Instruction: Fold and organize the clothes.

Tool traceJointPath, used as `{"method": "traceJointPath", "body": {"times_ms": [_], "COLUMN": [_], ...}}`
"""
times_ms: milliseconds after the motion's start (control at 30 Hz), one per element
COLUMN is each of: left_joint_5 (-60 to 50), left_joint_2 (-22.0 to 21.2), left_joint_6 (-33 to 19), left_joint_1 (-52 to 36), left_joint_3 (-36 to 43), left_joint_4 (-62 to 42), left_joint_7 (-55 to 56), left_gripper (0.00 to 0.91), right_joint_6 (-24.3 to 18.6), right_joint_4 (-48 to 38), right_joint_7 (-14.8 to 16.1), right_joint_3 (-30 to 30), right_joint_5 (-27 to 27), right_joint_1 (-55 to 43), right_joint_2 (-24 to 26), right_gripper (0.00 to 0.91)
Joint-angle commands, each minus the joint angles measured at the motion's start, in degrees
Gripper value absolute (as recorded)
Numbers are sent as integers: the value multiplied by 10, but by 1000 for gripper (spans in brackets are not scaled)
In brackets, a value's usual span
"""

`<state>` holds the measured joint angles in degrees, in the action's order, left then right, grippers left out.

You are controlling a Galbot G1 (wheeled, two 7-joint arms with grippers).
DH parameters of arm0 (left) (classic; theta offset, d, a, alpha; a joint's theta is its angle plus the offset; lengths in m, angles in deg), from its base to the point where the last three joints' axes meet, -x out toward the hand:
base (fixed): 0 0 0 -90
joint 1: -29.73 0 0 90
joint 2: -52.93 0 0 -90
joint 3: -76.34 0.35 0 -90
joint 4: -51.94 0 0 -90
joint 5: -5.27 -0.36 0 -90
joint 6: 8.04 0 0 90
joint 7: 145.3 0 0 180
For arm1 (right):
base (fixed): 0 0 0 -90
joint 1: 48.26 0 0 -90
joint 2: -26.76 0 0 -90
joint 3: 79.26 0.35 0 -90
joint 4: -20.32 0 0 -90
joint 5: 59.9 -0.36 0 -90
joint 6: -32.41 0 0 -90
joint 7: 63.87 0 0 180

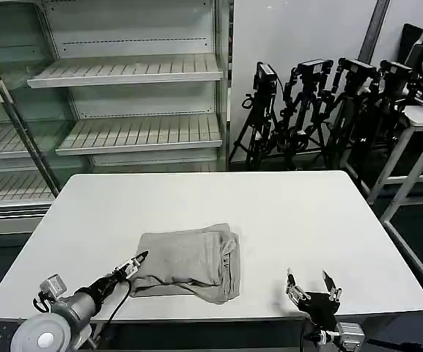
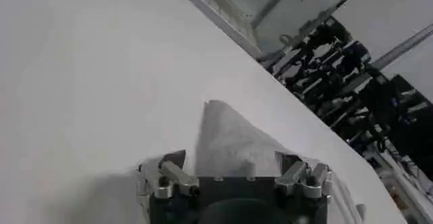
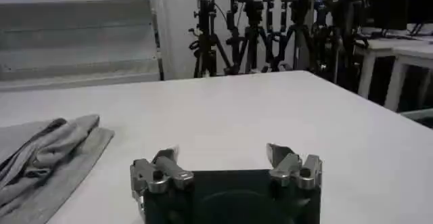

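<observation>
- Left gripper (image 1: 138, 261): fingers (image 2: 177, 172) spread apart in the left wrist view, nothing held between them; tips seen at the near-left edge of the folded grey shirt (image 1: 190, 264), touching or just beside it, cannot be told which.
- Right gripper (image 1: 312, 287): fingers (image 3: 166, 166) wide open, nothing gripped; held low over the near-right part of the white table (image 1: 321, 213), well apart from the shirt.
- Shirt found as a compact folded bundle on the near-centre of the table, right edge somewhat rumpled with layers showing in the right wrist view (image 3: 47, 154).
- Folding judged mostly done; only one garment seen on the table.
- Left to do, as judged: edge to be tidied, bundle perhaps to be placed elsewhere; shelving unit (image 1: 123, 103) behind the table stands empty.
</observation>
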<state>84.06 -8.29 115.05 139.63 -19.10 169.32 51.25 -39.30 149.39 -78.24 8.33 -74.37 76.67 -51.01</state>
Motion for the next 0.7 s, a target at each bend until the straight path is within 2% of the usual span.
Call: {"method": "traceJointPath", "body": {"times_ms": [33, 367, 600, 667, 700], "left_joint_5": [13, 14, 7, 2, -8], "left_joint_2": [4, 11, 12, 14, 16], "left_joint_6": [3, 3, 3, 2, 1], "left_joint_1": [-34, -49, -81, -84, -84], "left_joint_3": [23, 65, 90, 93, 95], "left_joint_4": [-48, -31, -58, -60, -61], "left_joint_7": [-22, -37, -37, -37, -43], "left_gripper": [907, 907, 907, 60, 60], "right_joint_6": [0, 2, 3, 3, 3], "right_joint_4": [1, 4, 4, 4, 5], "right_joint_7": [0, 0, -1, -1, -1], "right_joint_3": [2, 7, 10, 10, 11], "right_joint_5": [0, -1, -1, -1, -1], "right_joint_1": [1, 2, 3, 3, 3], "right_joint_2": [1, -1, -3, -3, -3], "right_gripper": [907, 907, 907, 907, 907]}}
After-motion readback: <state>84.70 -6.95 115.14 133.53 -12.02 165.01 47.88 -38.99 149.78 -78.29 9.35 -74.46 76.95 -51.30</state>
